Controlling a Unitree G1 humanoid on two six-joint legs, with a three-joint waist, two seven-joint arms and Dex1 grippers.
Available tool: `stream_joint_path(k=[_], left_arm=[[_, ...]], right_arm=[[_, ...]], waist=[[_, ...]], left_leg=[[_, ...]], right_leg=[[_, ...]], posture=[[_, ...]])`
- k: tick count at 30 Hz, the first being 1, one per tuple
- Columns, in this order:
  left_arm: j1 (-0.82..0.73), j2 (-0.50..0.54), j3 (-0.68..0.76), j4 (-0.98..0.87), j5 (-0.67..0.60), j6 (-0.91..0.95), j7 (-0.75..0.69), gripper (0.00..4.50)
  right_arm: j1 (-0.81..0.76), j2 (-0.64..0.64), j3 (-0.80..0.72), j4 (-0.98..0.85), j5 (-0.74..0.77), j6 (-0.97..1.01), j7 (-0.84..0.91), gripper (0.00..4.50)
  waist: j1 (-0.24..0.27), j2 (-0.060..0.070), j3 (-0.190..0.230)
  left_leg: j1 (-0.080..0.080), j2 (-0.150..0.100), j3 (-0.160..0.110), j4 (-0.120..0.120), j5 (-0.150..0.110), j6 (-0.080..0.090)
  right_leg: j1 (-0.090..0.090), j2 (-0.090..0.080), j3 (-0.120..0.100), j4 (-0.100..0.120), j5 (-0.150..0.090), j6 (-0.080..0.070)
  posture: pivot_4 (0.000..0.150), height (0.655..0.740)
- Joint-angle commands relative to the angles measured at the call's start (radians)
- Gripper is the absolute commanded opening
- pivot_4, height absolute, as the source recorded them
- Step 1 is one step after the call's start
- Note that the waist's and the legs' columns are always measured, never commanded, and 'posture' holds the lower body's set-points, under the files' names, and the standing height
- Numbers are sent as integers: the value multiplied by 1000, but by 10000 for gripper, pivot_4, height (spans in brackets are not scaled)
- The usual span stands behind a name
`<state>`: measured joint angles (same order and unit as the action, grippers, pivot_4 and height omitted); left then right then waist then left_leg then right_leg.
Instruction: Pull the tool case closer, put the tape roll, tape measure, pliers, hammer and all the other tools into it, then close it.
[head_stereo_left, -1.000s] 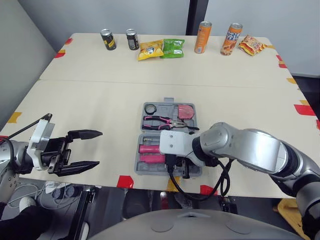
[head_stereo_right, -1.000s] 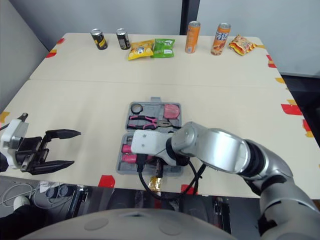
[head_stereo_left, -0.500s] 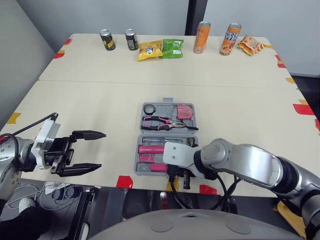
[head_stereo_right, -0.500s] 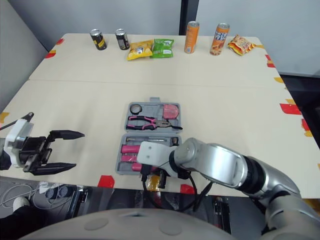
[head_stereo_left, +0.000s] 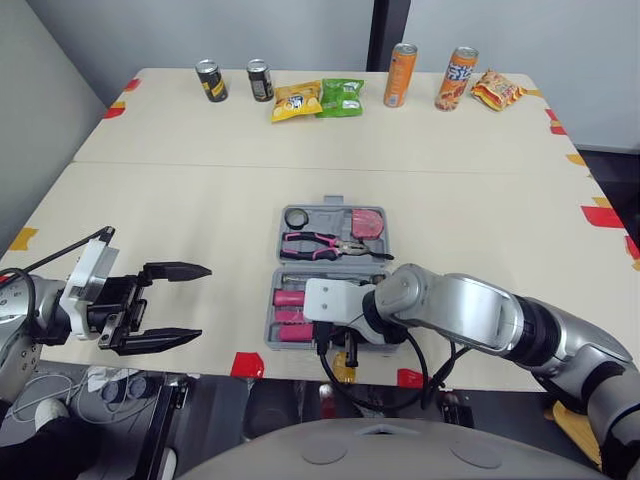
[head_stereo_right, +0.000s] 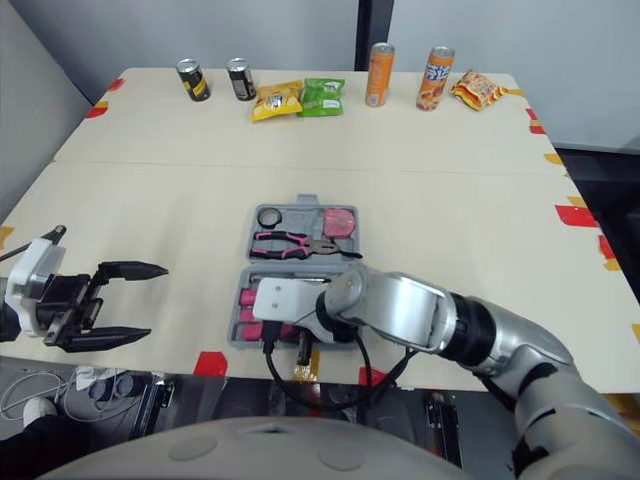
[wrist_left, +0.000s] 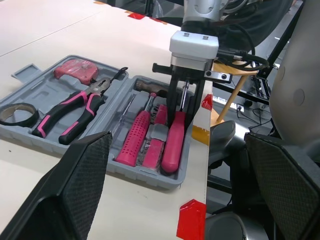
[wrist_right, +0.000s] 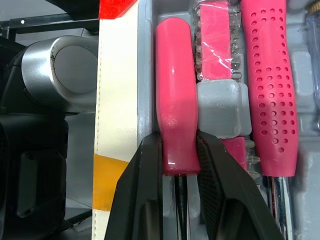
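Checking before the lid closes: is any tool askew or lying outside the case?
Nothing stands out. The pliers, tape roll, tape measure and pink-handled tools all lie in slots of the open tool case; the fingers of the right gripper grip one pink handle.

The right arm (head_stereo_left: 470, 310) is a glossy silver shell with a black band (head_stereo_left: 535, 328) at one joint. Its wrist is a white box (wrist_left: 194, 42) with small screws on top and a looping black cable (head_stereo_left: 425, 375). The right gripper (wrist_right: 177, 145) has textured black fingers. The left gripper (head_stereo_left: 203, 301) has cross-hatched black pads (wrist_left: 75, 185), a white block (head_stereo_left: 85, 288) and a thin black wire (head_stereo_left: 55, 252).
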<state>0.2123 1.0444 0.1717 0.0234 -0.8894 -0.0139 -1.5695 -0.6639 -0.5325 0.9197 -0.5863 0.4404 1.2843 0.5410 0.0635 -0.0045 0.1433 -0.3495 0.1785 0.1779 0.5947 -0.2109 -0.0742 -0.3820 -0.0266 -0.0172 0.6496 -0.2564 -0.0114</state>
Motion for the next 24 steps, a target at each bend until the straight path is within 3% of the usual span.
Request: stream_joint_path(k=[1,6,7,11,19,24], left_arm=[[7,3,14,-29,-4,3,-45,45000],[12,-2,16,-36,-1,9,-45,45000],[12,-3,17,-37,-1,10,-45,45000],[12,-6,18,-40,0,15,-45,45000],[-6,-21,10,-35,10,27,-45,45000],[-10,-30,11,-37,14,32,-45,45000]], right_arm=[[12,-5,17,36,-25,-28,25,4314],[31,24,-12,54,-26,-37,37,4314],[32,31,-16,55,-27,-36,36,14764],[52,36,-55,26,-27,-30,33,27232],[112,176,-262,-102,50,8,-9,27232],[207,100,-337,-161,66,-128,48,27232]], waist=[[-1,0,0],[-4,-1,-1],[-5,-1,-1],[-11,-1,-1],[-8,-1,-1],[6,-2,-2]], left_leg=[[0,0,0,0,0,0],[0,0,0,0,0,0],[1,1,0,0,0,0],[1,1,-1,0,0,0],[0,2,-1,0,0,0],[-1,1,0,1,0,0]], right_leg=[[0,0,0,0,0,0],[0,0,0,2,-1,-1],[0,1,0,3,-1,-2],[0,1,0,3,-1,-3],[-1,2,0,3,-1,-4],[-1,1,0,-1,0,-2]], posture=[[1500,7400],[1500,7400],[1500,7400],[1500,7400],[1500,7400],[1500,7400]])
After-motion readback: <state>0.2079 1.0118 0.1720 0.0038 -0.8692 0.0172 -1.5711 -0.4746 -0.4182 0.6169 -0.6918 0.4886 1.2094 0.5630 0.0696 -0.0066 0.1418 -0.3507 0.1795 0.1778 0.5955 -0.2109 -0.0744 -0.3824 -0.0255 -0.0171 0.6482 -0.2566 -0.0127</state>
